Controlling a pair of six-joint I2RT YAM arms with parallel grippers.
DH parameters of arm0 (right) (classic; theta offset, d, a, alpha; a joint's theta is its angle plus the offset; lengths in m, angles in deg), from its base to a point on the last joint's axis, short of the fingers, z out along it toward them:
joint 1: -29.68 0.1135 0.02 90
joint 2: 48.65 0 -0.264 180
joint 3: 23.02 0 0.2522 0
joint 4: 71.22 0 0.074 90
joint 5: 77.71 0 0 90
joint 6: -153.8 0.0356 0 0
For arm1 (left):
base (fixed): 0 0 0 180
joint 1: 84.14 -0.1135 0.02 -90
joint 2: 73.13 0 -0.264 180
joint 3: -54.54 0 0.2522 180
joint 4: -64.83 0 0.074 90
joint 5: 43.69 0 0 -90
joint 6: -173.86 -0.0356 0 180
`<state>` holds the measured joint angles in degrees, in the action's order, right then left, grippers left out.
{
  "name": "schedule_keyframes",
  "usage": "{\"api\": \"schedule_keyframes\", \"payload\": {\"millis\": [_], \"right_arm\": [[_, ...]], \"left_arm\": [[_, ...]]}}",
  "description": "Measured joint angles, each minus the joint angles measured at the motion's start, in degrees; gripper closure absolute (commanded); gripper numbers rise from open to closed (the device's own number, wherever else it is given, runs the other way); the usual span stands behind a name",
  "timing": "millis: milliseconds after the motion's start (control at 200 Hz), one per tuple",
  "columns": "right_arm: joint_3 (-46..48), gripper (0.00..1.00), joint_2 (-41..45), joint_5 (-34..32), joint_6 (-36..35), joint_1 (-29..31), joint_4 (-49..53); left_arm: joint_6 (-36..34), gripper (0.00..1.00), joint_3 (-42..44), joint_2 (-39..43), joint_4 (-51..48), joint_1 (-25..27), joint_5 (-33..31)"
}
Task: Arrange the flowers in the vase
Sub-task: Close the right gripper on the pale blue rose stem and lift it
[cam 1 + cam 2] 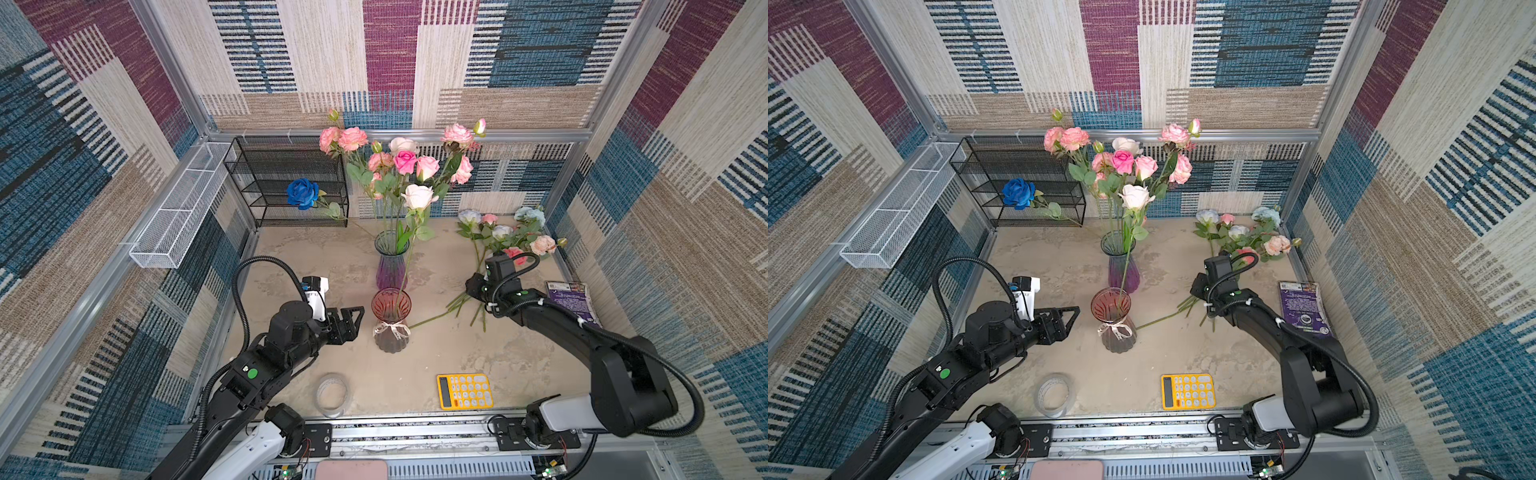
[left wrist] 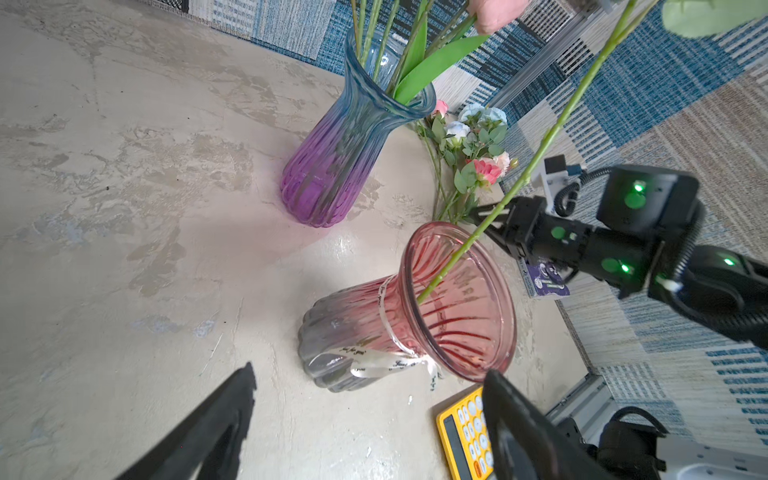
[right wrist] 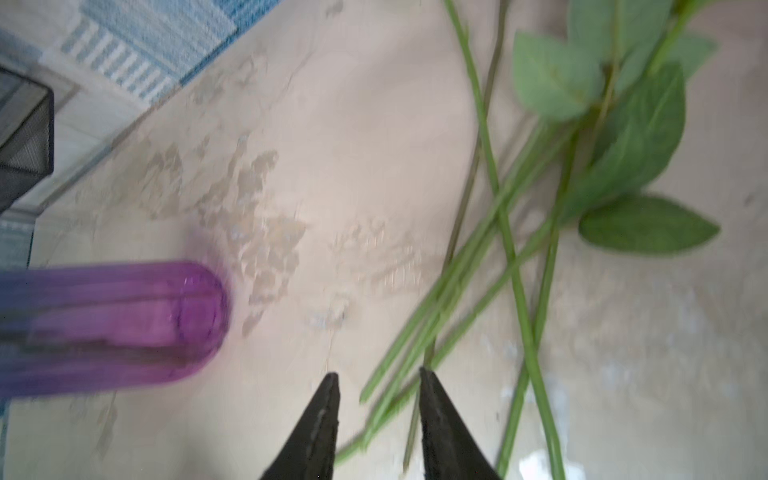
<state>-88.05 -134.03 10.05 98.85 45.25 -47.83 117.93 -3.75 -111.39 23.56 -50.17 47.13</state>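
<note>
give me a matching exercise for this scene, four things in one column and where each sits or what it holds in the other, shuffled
Things:
1. blue-to-purple vase
2. pink vase
3. deep blue rose
4. yellow calculator

Place or state:
A. holds one long stem
B. lies flat near the front edge of the table
C. holds a bunch of mostly pink roses
D. in front of the black mesh rack

Pairs: 1-C, 2-A, 3-D, 4-B
</note>
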Motion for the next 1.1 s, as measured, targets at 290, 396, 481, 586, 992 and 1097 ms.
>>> {"api": "schedule_keyframes", "payload": {"millis": [290,396,481,586,992,1097], "right_arm": [[-23.23,0.72,-25.33,-5.92,-5.16,-5.81,3.08],[-29.83,0.73,-30.93,-7.78,-7.04,-6.6,5.51],[-34.38,0.74,-34.45,-9.29,-8.26,-7.1,7.45],[-38.69,0.74,-38.23,-11.37,-9.4,-7.72,9.18],[-44.61,0.85,-44.26,-13.16,-12.52,-8.57,12.39],[-44.06,0.84,-44.17,-12.63,-13.4,-8.57,11.15]], "left_arm": [[0.28,0.13,0.44,0.63,0.63,-0.11,1.05],[0.26,0.13,0.46,0.85,0.63,-0.11,1.05],[0.26,0.13,0.44,0.92,0.59,-0.11,1.05],[0.24,0.13,0.44,1.05,0.37,-0.11,1.03],[0.07,0.13,0.31,0.37,-0.28,-0.28,0.83],[0.07,0.13,0.17,0.35,-0.33,-0.33,0.83]]}}
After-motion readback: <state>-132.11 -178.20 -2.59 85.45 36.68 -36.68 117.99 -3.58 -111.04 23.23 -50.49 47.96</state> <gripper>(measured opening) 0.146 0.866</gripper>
